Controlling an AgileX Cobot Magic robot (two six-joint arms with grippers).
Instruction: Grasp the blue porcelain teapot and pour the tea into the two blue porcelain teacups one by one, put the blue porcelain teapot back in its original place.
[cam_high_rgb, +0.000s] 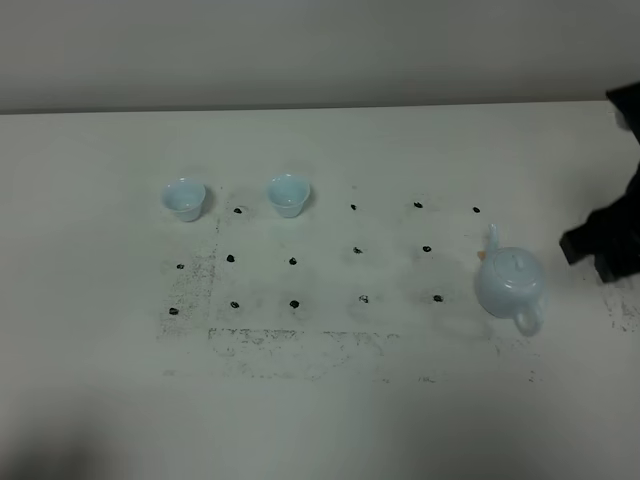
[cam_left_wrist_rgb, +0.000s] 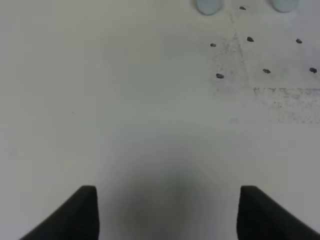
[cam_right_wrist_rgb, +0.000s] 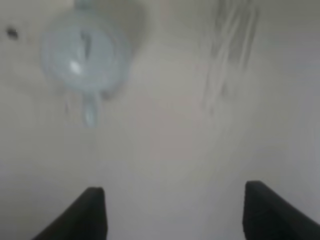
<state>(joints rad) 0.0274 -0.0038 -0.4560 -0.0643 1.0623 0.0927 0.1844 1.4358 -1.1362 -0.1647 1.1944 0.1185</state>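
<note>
We see a pale off-white table (cam_high_rgb: 90, 400) with a grid of small black dots (cam_high_rgb: 357, 250) marked across its middle, and a band of dark speckled scuffing (cam_high_rgb: 300, 340) along the near side of that grid. Two cups stand upright at the grid's far left corner, the left teacup (cam_high_rgb: 184, 198) and the right teacup (cam_high_rgb: 287, 194), apart, with one dot between them. The blue porcelain teapot (cam_high_rgb: 510, 285) sits at the grid's right end, lid on, spout toward the wall, handle toward the near edge.
</note>
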